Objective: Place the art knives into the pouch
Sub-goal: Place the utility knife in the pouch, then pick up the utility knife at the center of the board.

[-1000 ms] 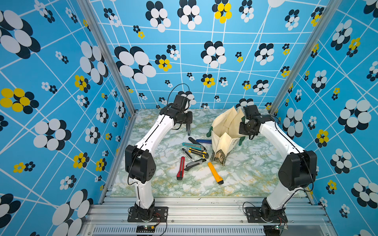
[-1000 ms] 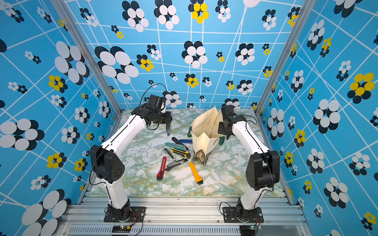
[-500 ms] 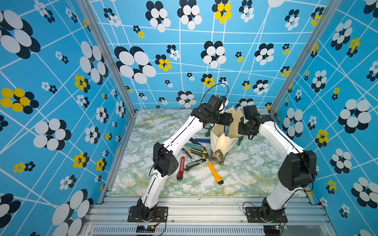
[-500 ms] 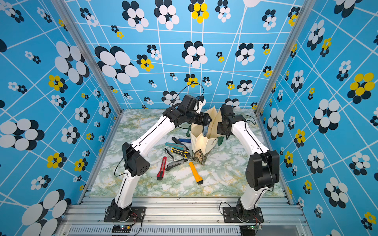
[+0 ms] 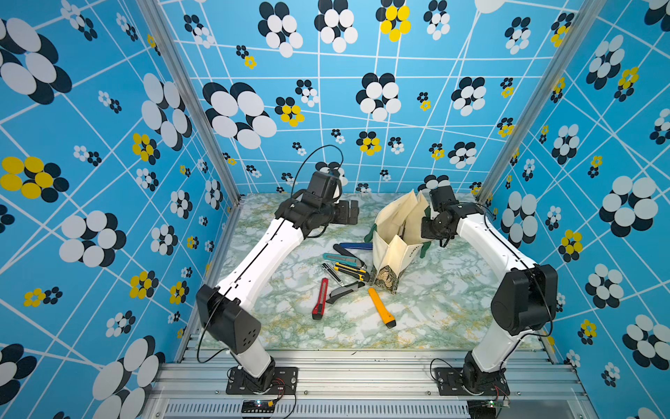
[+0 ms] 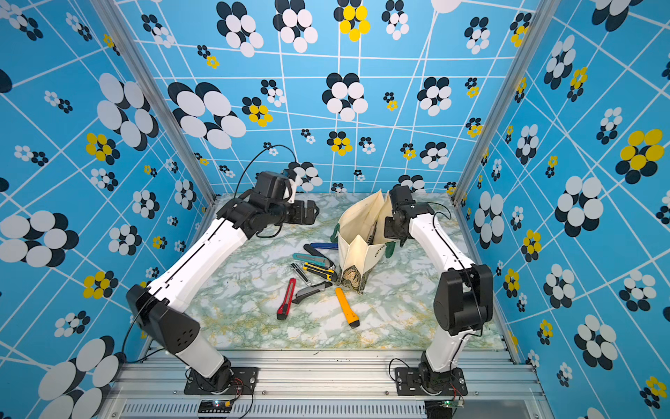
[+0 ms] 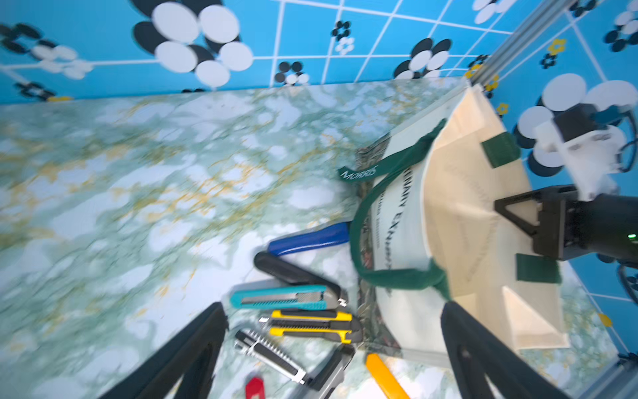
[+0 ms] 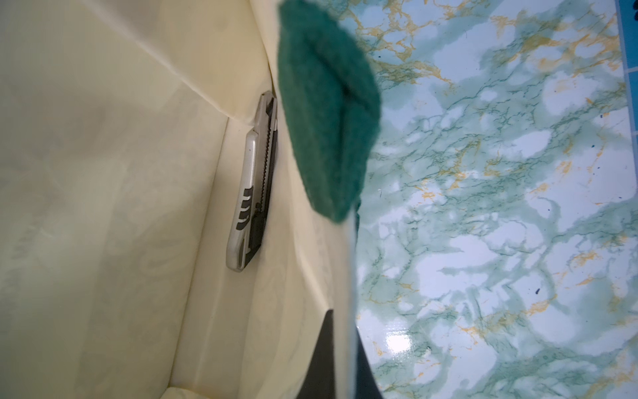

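Observation:
The pouch [image 5: 393, 250] is a cream tote with dark green handles, standing open at the table's back right; it also shows in the other top view [image 6: 357, 250] and the left wrist view [image 7: 459, 207]. A silver and black art knife [image 8: 252, 179] lies inside it against the wall, seen faintly from above [image 5: 402, 228]. My right gripper [image 8: 348, 362] is shut on the pouch's rim [image 5: 429, 230], cloth between its fingers. My left gripper [image 5: 350, 214] hangs open and empty left of the pouch, above the table [image 7: 331, 345].
Several utility knives lie on the marble table [image 5: 435, 308] left and front-left of the pouch: a red one [image 5: 320, 299], an orange one [image 5: 380, 307], a blue one [image 5: 357, 245], a teal one [image 7: 279, 297], a yellow-black one [image 7: 310, 324]. Blue patterned walls enclose three sides.
My left arm carried a knife from the back left to over the pouch, opened, and has drawn back left, empty. The knife now lies in the pouch. The right arm held still.

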